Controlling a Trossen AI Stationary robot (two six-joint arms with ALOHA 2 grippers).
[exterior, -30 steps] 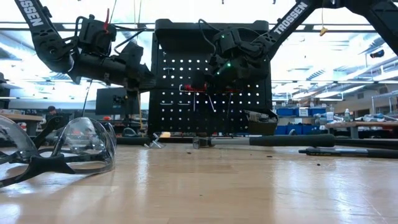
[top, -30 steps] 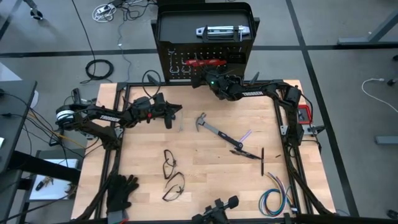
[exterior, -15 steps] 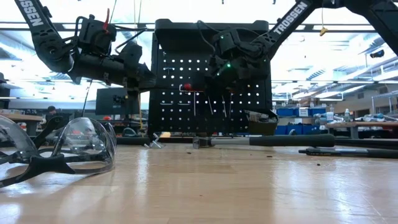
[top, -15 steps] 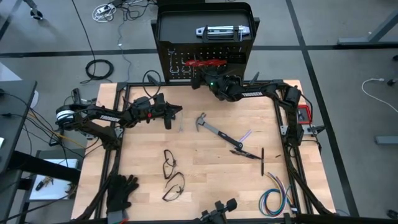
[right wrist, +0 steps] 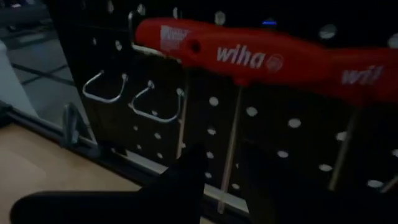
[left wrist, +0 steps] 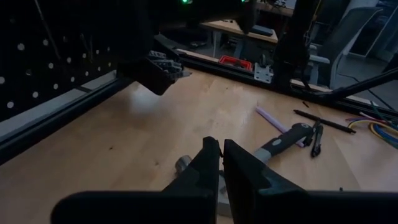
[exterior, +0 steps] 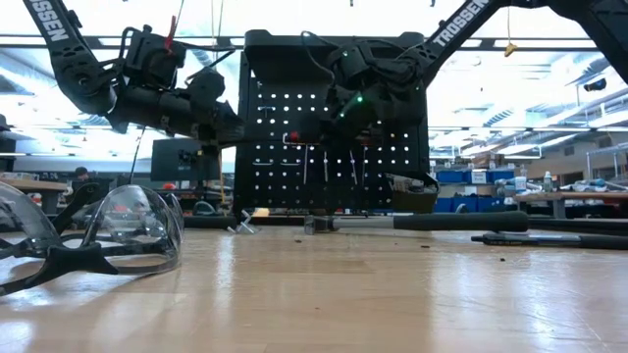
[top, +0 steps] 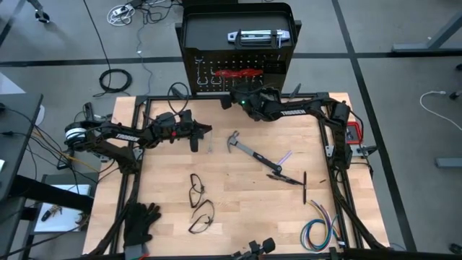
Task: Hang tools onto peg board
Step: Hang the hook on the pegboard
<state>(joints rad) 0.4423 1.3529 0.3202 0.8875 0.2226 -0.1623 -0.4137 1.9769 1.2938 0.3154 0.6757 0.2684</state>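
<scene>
The black peg board (top: 238, 54) stands upright at the table's far edge. Red-handled T-shaped tools (right wrist: 261, 59) hang from its hooks, their steel shafts pointing down; from above they show as a red bar (top: 234, 73). My right gripper (top: 226, 102) is open and empty just in front of them, its fingers (right wrist: 186, 177) below the handles. A black-handled hammer (top: 249, 151) lies flat on the table. My left gripper (top: 208, 128) hovers shut and empty, left of the hammer's head; its tips (left wrist: 222, 155) point over the hammer (left wrist: 283, 140).
Two empty silver hooks (right wrist: 102, 93) sit left of the red tools. A silver tool (top: 256, 36) lies on the board's top. Safety glasses (top: 198, 191), black gloves (top: 141, 220), a coloured wire bundle (top: 317, 231) and a thin black tool (top: 304, 186) lie on the table.
My right gripper has drawn back from the peg board, toward the table's near edge and slightly left. The red-handled tools stay hanging on the board, and their shafts now show free below the handles.
</scene>
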